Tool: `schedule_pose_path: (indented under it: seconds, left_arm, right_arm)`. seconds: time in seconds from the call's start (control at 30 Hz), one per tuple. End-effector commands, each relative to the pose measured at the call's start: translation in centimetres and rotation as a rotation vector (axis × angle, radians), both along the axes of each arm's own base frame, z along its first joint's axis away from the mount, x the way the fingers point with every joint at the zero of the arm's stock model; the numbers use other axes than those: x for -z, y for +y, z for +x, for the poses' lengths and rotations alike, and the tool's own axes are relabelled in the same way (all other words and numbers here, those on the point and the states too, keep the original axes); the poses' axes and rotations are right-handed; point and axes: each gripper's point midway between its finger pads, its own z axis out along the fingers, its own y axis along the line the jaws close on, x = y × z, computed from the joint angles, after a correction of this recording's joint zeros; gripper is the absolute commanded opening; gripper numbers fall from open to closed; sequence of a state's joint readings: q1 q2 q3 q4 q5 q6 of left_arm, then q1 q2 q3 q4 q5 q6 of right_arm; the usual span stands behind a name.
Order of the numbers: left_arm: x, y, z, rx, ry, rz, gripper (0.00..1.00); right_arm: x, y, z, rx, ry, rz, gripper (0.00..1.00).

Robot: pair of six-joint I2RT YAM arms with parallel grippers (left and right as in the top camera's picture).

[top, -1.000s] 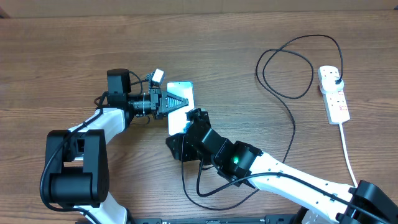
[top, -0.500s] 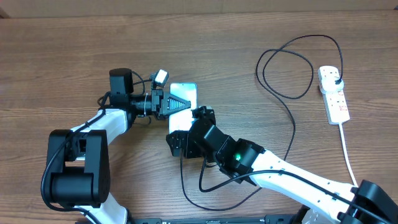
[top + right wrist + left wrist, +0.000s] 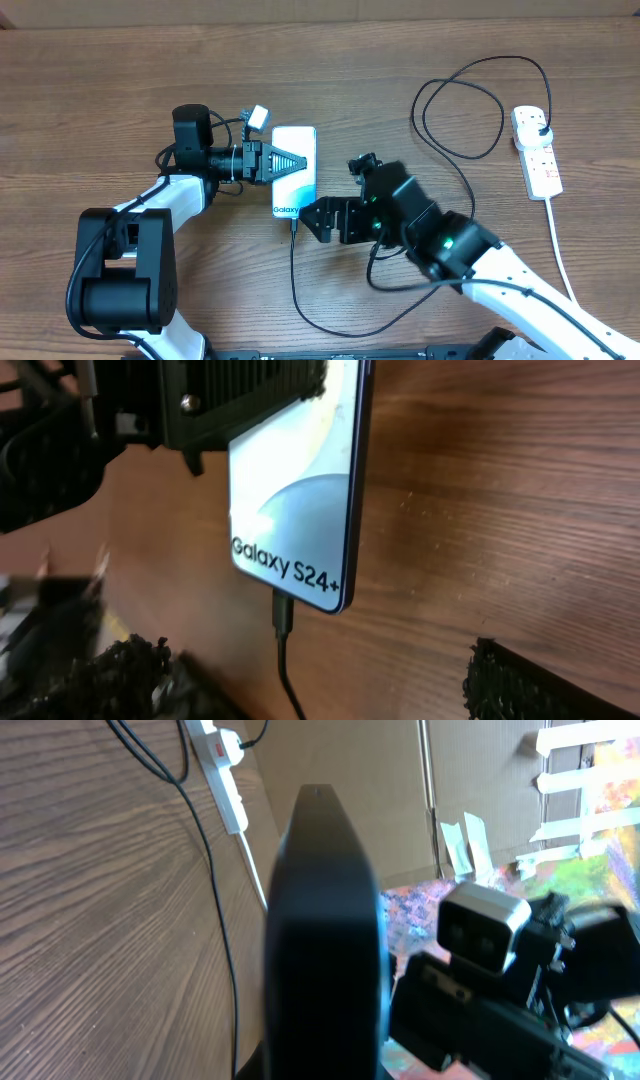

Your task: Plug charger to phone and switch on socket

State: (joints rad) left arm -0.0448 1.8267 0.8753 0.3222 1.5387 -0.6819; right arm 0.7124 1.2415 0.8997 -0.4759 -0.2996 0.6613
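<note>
The phone (image 3: 295,196) lies left of the table's middle, with its light blue screen up and "Galaxy S24+" at its near end (image 3: 290,490). My left gripper (image 3: 300,163) is shut on the phone from the left. In the left wrist view the phone shows as a dark edge (image 3: 320,920). The charger's small plug tip (image 3: 282,610) sits in the phone's bottom port. Its thin black cable (image 3: 470,200) loops right to the white plug in the socket (image 3: 537,160). My right gripper (image 3: 322,222) is open and empty, just right of the plug tip (image 3: 315,680).
The white power strip lies at the far right, and its thick white cord (image 3: 560,250) runs toward the near edge. It also shows in the left wrist view (image 3: 225,770). Slack cable loops lie near the front middle (image 3: 340,325) and at the back right.
My right gripper has let go of the plug tip and drawn back to the right. The phone has turned straighter in the left gripper, and the plug now sits in its port.
</note>
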Motion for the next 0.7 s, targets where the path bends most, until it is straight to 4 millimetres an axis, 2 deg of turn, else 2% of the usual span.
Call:
schedule_pose_path:
  seconds: [0.0, 0.13, 0.23, 0.33, 0.5, 0.67]
  left_arm:
    - [-1.3, -1.1, -1.5, 0.069, 0.008, -0.025, 0.04]
    - [-1.4, -2.4, -2.2, 0.109, 0.099, -0.017, 0.04]
    - [-1.5, -3.0, -2.6, 0.128, 0.160, -0.011, 0.04]
    - [-1.6, -3.2, -2.7, 0.136, 0.188, -0.008, 0.04]
    - [-2.1, -3.2, -2.4, 0.134, 0.152, -0.011, 0.04]
    - [-2.9, -3.2, -2.0, 0.135, 0.128, -0.012, 0.04]
  right_arm:
    - [-1.7, 0.9, -1.7, -0.234, 0.008, 0.114, 1.00]
    - [0.1, 0.6, -1.2, -0.228, 0.085, 0.105, 1.00]
    - [1.6, 0.9, -0.9, -0.231, 0.121, 0.091, 1.00]
    - [2.1, 1.8, -0.9, -0.272, 0.154, 0.132, 0.97]
    - [0.6, 2.8, -0.2, -0.342, 0.136, 0.260, 0.89]
    - [-1.0, 2.1, 1.0, -0.351, 0.107, 0.341, 0.83]
